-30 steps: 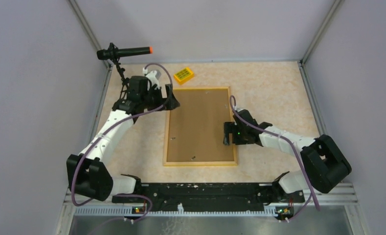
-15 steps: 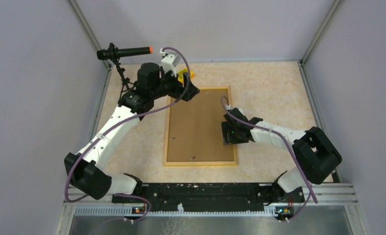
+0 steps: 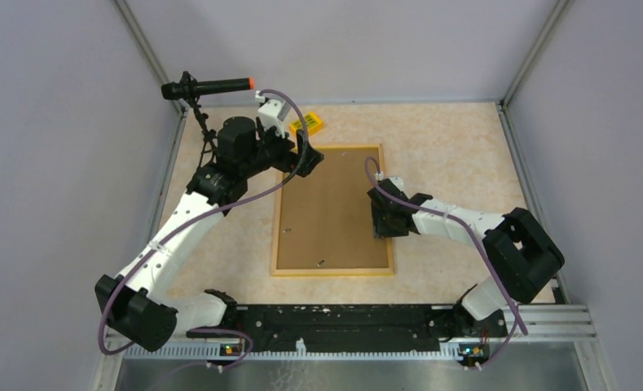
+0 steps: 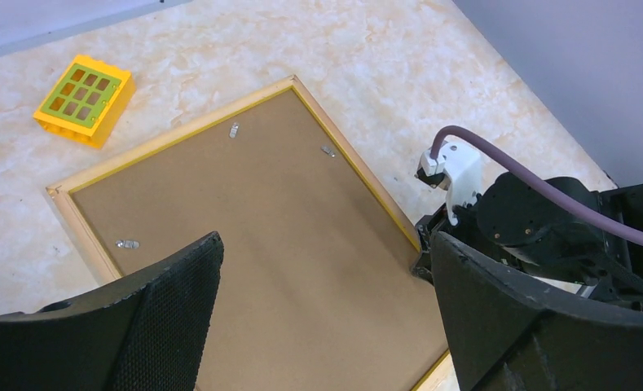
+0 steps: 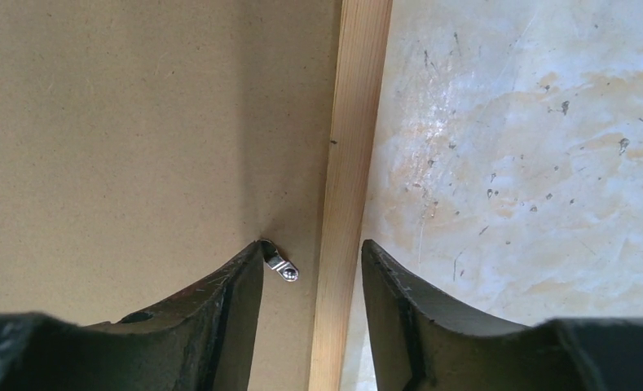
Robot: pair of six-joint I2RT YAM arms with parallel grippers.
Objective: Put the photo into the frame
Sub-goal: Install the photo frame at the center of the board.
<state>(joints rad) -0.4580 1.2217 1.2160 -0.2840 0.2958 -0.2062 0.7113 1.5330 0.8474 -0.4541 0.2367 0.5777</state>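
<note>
Your frame (image 3: 332, 270) lies flat in the middle of the table (image 3: 456, 155), long sides running near to far. Its light yellowish wood rails are thin, and you are looking at its back. A brown backing board (image 3: 330, 212) fills the opening, and whatever is under the board is hidden. Small metal tabs (image 4: 233, 129) sit along the board's edges, just inside the rails.

Your left gripper (image 4: 326, 269) hangs above the frame's far-left corner with its fingers spread wide and nothing between them. Your right gripper (image 5: 311, 252) is down at the frame's right rail, partly open. One finger is over the board and the other over the table, so the rail runs between them. It clasps nothing. One metal tab (image 5: 282, 265) lies right at the tip of the finger on the board side.

A small yellow block (image 3: 308, 124) with a green grid top sits just beyond the far-left corner, apart from the frame.

The tabletop is beige and marbled, with small dark specks. Plain pale grey walls close it in on three sides. A black rod with an orange tip (image 3: 208, 85) stands on a stalk at the far left.
</note>
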